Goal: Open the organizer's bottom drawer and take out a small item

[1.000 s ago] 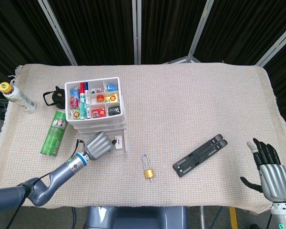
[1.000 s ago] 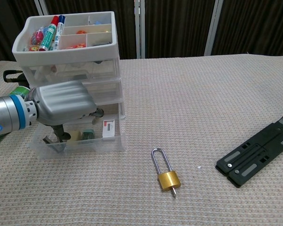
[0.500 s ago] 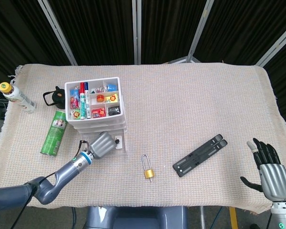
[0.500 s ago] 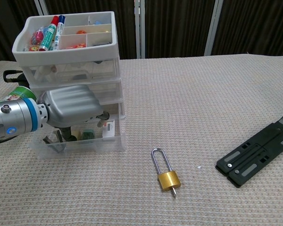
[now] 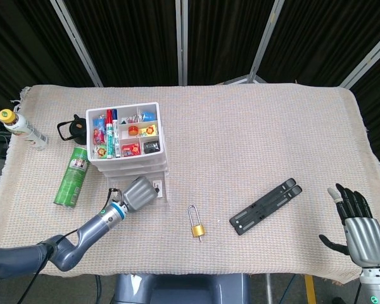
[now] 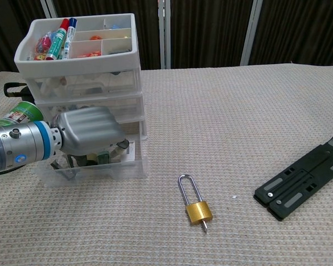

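The white organizer (image 5: 154, 135) (image 6: 83, 58) stands at the table's left, its top tray full of markers and small bits. Its clear bottom drawer (image 5: 163, 190) (image 6: 100, 169) is pulled out toward me, with small items inside. My left hand (image 5: 140, 193) (image 6: 89, 132) lies over the open drawer, back up, its fingers (image 6: 122, 143) curled down among the contents. The hand hides whether anything is pinched. My right hand (image 5: 360, 229) hangs open at the table's near right corner, far from the organizer, and shows only in the head view.
A brass padlock (image 5: 197, 225) (image 6: 197, 209) lies right of the drawer. Further right is a flat black bracket (image 5: 266, 206) (image 6: 303, 185). A green can (image 5: 72, 177) (image 6: 16, 114), a small black teapot (image 5: 71, 129) and a yellow-capped bottle (image 5: 22, 128) sit left of the organizer.
My left hand has shifted right along the drawer and dipped lower, its fingers now deeper among the items. The right hand has not moved.
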Motion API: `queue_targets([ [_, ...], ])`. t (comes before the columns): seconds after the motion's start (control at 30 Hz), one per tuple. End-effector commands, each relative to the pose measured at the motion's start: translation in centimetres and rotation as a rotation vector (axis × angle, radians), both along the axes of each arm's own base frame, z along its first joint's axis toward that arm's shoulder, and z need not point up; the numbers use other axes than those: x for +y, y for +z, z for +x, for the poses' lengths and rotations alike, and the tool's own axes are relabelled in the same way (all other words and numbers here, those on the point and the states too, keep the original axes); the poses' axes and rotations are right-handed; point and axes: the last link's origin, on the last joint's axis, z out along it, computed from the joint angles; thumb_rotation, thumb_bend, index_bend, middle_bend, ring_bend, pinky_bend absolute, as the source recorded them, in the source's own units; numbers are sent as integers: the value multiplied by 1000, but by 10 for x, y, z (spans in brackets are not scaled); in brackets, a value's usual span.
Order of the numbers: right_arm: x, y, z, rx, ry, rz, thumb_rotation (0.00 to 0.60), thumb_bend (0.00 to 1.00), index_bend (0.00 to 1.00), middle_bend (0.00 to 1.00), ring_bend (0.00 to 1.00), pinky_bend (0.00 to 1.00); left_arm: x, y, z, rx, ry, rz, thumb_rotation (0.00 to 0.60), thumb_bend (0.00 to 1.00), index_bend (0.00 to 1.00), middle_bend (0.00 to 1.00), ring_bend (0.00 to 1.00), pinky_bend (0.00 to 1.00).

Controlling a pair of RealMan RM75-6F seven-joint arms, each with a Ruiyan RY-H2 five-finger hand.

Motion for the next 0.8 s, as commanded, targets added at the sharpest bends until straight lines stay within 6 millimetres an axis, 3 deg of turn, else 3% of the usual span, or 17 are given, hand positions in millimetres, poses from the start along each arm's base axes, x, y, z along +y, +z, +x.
queue_targets([
  [0.03, 0, 0, 0, 0, 1, 1, 600, 0, 0, 0, 0, 0, 0, 1, -1, 4, 3, -1, 600, 280, 523, 958, 910, 811],
  [0.53, 2, -1, 1, 0, 4, 5, 600, 0, 0, 0, 0, 0, -4, 8, -1, -6, -4, 8, 600, 364, 582, 958, 911, 811],
  [0.8, 2, 0, 1, 0, 3, 3, 600, 0, 0, 0, 0, 0, -12, 29, 5, -41, -38, 26, 600, 365, 582, 958, 910, 811],
])
